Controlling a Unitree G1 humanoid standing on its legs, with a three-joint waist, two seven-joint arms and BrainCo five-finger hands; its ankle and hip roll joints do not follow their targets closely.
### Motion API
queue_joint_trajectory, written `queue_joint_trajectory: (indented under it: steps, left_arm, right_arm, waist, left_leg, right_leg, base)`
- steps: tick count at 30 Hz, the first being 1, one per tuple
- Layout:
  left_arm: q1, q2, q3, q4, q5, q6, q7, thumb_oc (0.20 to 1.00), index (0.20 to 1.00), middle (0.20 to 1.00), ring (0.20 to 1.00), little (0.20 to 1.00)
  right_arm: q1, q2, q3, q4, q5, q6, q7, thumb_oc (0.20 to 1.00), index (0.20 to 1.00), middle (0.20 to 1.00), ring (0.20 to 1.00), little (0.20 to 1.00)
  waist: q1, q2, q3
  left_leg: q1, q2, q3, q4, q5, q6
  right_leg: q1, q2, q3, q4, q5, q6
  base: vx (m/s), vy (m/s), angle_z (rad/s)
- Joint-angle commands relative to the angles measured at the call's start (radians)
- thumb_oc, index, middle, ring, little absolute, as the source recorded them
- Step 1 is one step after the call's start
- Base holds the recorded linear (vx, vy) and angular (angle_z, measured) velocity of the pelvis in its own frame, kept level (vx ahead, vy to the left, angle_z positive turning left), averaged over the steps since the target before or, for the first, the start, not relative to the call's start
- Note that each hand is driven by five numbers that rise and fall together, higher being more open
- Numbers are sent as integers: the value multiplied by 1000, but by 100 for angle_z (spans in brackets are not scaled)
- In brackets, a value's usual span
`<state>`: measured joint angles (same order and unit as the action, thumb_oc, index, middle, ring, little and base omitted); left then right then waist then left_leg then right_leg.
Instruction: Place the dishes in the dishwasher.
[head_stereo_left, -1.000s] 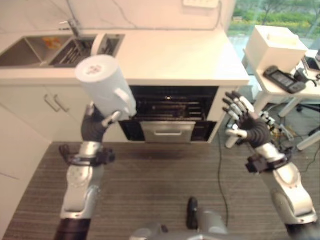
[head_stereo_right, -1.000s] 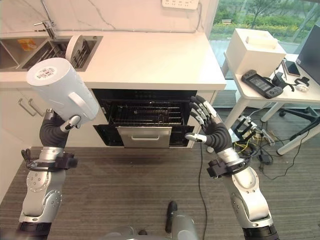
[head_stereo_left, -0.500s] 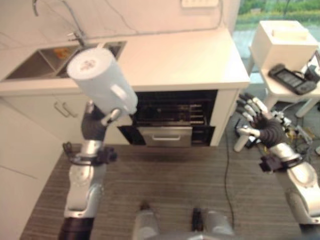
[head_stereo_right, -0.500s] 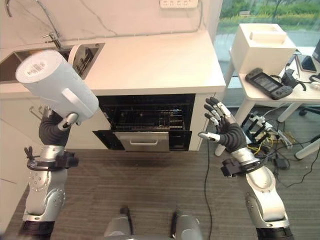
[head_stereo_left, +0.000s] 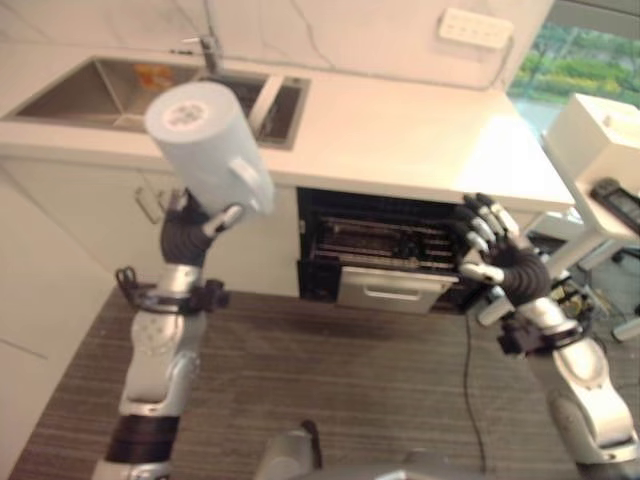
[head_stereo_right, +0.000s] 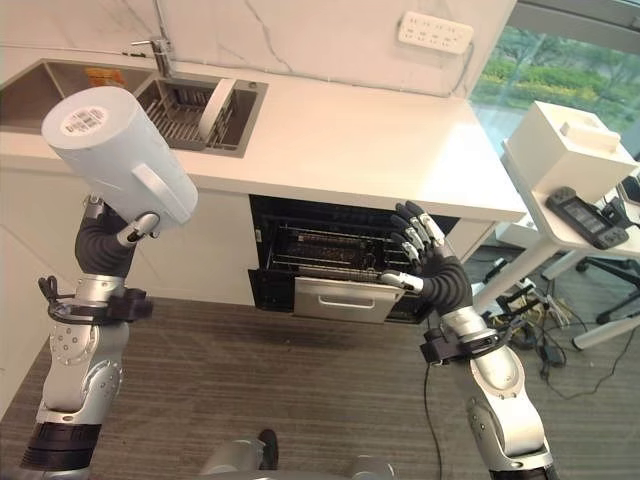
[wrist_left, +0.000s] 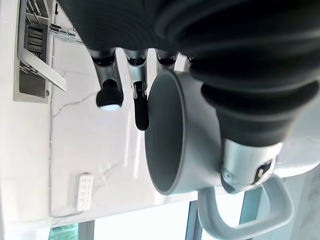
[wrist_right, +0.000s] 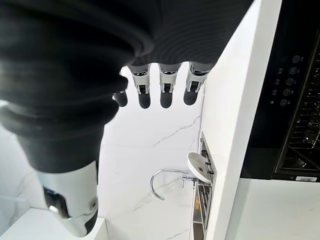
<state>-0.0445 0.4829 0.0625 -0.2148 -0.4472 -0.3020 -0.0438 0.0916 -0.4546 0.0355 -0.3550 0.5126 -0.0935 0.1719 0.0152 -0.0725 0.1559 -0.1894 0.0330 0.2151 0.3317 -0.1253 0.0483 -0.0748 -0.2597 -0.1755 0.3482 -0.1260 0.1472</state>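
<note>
Mug (head_stereo_right: 118, 155) grasped by left hand (head_stereo_right: 108, 240), left of dishwasher (head_stereo_right: 340, 255) | right hand (head_stereo_right: 428, 262) released | risk: loose handle-side grip, mug slips.

white worktop (head_stereo_right: 330, 140) with steel sink (head_stereo_right: 60, 90) and tap (head_stereo_right: 158, 55); marbled white wall (head_stereo_right: 280, 30) carrying a socket strip (head_stereo_right: 435, 32). grey striped floor (head_stereo_right: 300, 380). window (head_stereo_right: 560, 70) with greenery, white side table (head_stereo_right: 580, 230).
</note>
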Motion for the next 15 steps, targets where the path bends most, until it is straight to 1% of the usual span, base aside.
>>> queue_joint_trajectory:
  steps: [1,2,3,5,6,7,8,10,11,12,13,15]
  left_arm:
    - [-51,34,-12,-56,133,-32,46,200,200,200,200,200]
    - [-55,36,-16,-53,149,-28,47,200,200,200,200,200]
    - [-58,37,-27,-44,168,-19,39,200,200,200,200,200]
    - [-55,39,-47,-36,164,-9,10,200,200,200,200,200]
    - [-53,41,-60,-30,159,-7,-6,200,200,200,200,200]
    - [-60,47,-86,-9,129,-3,-52,200,200,200,200,200]
    - [-73,46,-103,7,98,10,-83,200,200,200,200,200]
    - [-110,49,-153,48,97,9,-105,200,200,200,200,200]
    - [-123,49,-168,59,96,8,-112,200,200,200,200,200]
    - [-146,56,-200,90,110,-6,-124,200,200,200,200,200]
    - [-164,63,-215,110,140,-13,-116,200,200,200,200,200]
    - [-184,69,-233,134,130,-13,-127,200,200,200,200,200]
  right_arm:
    - [-90,6,-25,-12,19,-69,10,1000,1000,1000,1000,1000]
    - [-95,7,-22,-11,17,-68,5,1000,1000,1000,1000,1000]
    - [-106,2,-19,-9,19,-58,-6,1000,1000,1000,1000,1000]
    - [-121,-12,-12,-5,22,-49,-5,1000,1000,1000,1000,1000]
    - [-129,-27,-12,-6,36,-40,5,1000,1000,1000,1000,1000]
    - [-151,-54,-8,2,60,-25,34,1000,1000,1000,1000,1000]
    - [-168,-65,-2,15,75,-17,46,1000,1000,1000,1000,1000]
    - [-221,-105,13,53,133,1,68,1000,1000,1000,1000,1000]
    - [-238,-117,11,60,152,6,74,1000,1000,1000,1000,1000]
    - [-267,-134,16,66,192,17,113,1000,1000,1000,1000,1000]
    - [-291,-140,24,76,189,24,130,1000,1000,1000,1000,1000]
    - [-326,-144,45,83,192,34,156,1000,1000,1000,1000,1000]
  waist:
    - [9,0,18]
    - [9,0,20]
    - [7,0,18]
    - [9,0,7]
    - [8,1,-2]
    - [4,5,-18]
    - [2,8,-23]
    - [-5,14,-38]
    - [-8,17,-40]
    - [-15,25,-43]
    - [-19,31,-49]
    - [-23,36,-57]
  left_leg:
    - [17,72,-123,-32,-5,-79]
    - [20,76,-120,-32,-8,-80]
    - [26,84,-111,-32,-14,-78]
    - [32,96,-96,-32,-19,-80]
    - [39,109,-81,-32,-20,-86]
    - [54,137,-47,-32,-16,-99]
    - [61,149,-36,-32,-15,-106]
    - [75,168,-19,-32,-13,-120]
    - [80,171,-16,-32,-13,-123]
    - [88,177,-14,-32,-12,-130]
    - [94,178,-15,-32,-13,-133]
    - [100,176,-20,-32,-17,-135]
  right_leg:
    - [-57,32,11,-48,112,36]
    - [-63,36,20,-48,113,38]
    - [-69,48,24,-48,93,41]
    - [-71,54,15,-48,79,40]
    - [-71,57,11,-48,70,38]
    - [-68,57,-7,-48,59,30]
    - [-65,61,-9,-48,54,24]
    - [-55,64,-18,-48,44,14]
    - [-52,65,-17,-48,40,10]
    - [-47,67,-17,-48,34,5]
    - [-42,68,-16,-48,32,3]
    - [-38,68,-15,-48,30,1]
  base:
    - [21,-244,-41]
    - [64,-298,-24]
    - [76,-223,-8]
    - [93,-209,9]
    - [163,-225,16]
    - [176,-222,18]
    - [168,-192,0]
    - [122,-102,-23]
    - [120,-64,-16]
    - [106,-43,-9]
    - [92,-34,-3]
    - [57,-9,0]
